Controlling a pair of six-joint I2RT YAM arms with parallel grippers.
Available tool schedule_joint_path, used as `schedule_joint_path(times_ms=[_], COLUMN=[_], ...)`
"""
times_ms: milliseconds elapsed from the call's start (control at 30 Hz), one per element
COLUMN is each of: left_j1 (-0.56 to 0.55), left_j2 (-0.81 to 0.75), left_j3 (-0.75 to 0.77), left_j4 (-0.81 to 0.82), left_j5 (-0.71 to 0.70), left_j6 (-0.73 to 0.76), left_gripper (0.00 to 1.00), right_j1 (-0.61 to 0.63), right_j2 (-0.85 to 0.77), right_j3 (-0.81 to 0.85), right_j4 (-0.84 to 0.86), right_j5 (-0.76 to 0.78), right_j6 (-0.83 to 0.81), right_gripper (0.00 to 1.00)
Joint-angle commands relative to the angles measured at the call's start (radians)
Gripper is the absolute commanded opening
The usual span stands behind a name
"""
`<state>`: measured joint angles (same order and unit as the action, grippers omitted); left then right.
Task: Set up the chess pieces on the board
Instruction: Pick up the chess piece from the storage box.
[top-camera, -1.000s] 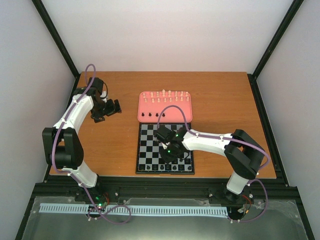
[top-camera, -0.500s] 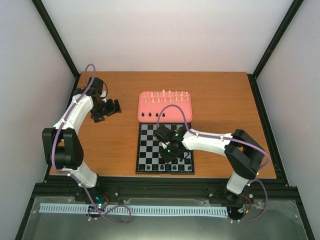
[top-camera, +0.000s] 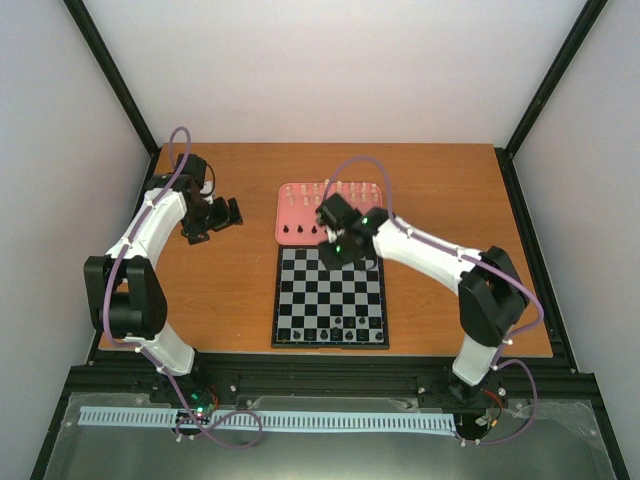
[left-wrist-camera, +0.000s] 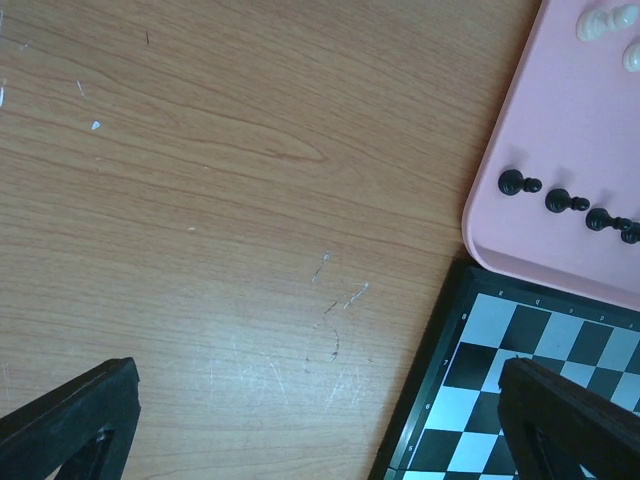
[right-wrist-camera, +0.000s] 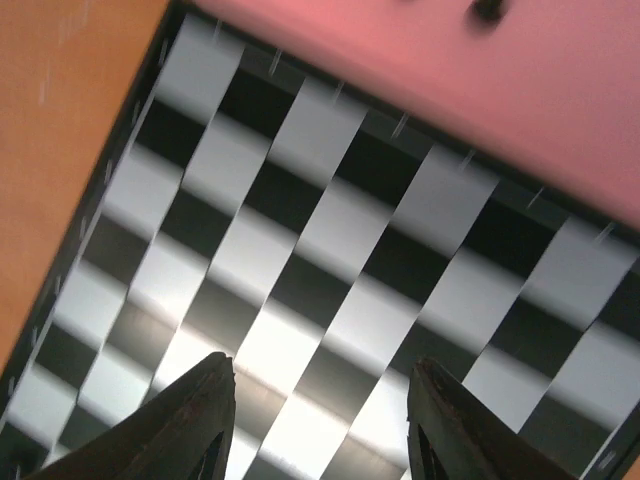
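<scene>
Top view: the right gripper (top-camera: 336, 247), jaws apart and empty, hovers over the far edge of the glossy black-and-grey square chessboard (top-camera: 330, 292), beside the pink rounded tray (top-camera: 289, 213) of cream-white chessmen (top-camera: 330, 189) and black chessmen (top-camera: 302, 231). The left gripper (top-camera: 215, 218) hangs over the brown wooden table (top-camera: 450, 190), well left of the board. Left wrist: fingers (left-wrist-camera: 70, 425) spread wide, black chessmen ahead on the tray. Right wrist: open fingers (right-wrist-camera: 195, 420) above bare squares.

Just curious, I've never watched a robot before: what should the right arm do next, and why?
Probably reach over the pink tray onto a black piece: the right gripper hangs open and empty at the board's far edge, beside it.
</scene>
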<state>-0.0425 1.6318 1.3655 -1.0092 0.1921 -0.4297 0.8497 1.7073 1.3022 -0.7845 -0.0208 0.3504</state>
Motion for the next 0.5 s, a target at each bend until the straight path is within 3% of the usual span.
schedule_joint_path(times_ms=[0, 167, 467], left_j1=[-0.006, -0.006, -0.006], left_j2=[-0.006, 0.009, 0.035], left_j3=[0.047, 0.068, 0.095], left_j4=[0.004, 0.003, -0.003], left_j5=[0.010, 0.011, 0.002], left_j6=[0.008, 0.006, 0.006], left_gripper=[1.00, 1.00, 1.00], right_j1=[-0.155, -0.240, -0.268], right_j2=[0.122, 0.307, 0.555], right_j3=[0.171, 0.374, 0.643], right_j4=[-0.002, -0.026, -0.117], right_j5=[-0.006, -0.069, -0.101], right_j6=[-0.052, -0.113, -0.211], right_gripper=[0.48, 0.48, 0.47])
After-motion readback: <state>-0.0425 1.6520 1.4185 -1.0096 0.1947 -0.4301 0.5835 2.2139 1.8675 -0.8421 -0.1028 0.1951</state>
